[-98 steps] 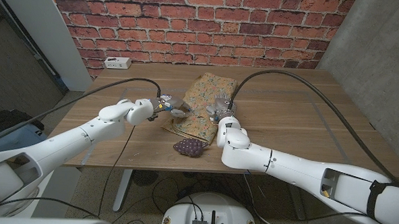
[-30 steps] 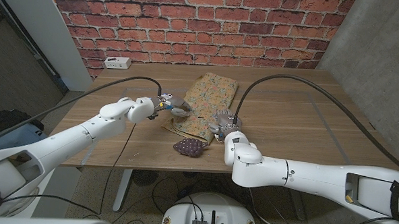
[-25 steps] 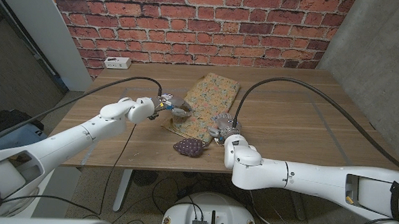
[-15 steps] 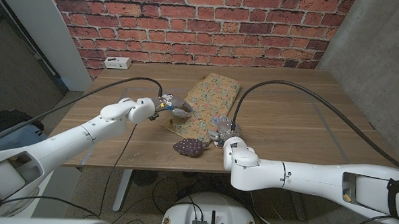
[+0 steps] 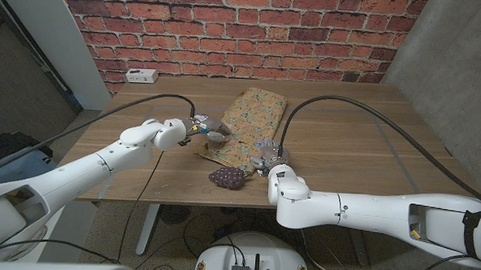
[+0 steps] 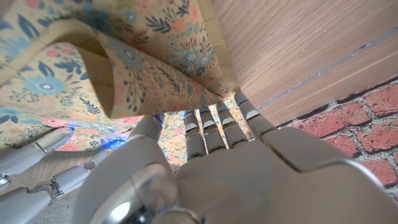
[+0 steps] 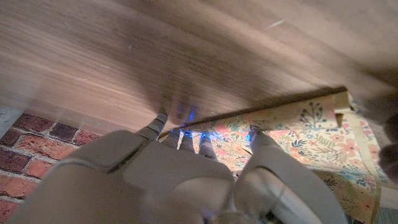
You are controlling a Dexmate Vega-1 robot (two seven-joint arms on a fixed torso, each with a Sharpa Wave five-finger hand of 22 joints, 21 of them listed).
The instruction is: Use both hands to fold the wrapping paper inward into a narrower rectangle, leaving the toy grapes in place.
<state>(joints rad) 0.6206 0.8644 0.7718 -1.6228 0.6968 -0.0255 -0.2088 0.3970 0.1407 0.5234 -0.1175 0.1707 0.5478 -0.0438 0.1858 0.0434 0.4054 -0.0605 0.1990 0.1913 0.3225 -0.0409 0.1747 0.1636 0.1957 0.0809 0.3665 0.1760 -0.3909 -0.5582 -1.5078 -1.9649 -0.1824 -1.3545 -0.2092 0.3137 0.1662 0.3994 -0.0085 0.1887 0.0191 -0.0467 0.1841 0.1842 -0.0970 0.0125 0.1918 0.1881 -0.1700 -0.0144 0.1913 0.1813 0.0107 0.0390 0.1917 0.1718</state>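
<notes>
My work sits on a wooden table point(image 5: 346, 131) with a brown grain, and a pale straight line runs across its right part. Near its far left corner I see a white power strip point(image 5: 141, 75) lying on the top, close to the back edge. Behind the table stands a red brick wall point(image 5: 229, 29). To my right of it rises a grey concrete wall point(image 5: 455, 55), and to my left a pale panel point(image 5: 61, 42) leans beside a dark opening. Under the table's near edge, dark cables point(image 5: 189, 226) trail over the floor
</notes>
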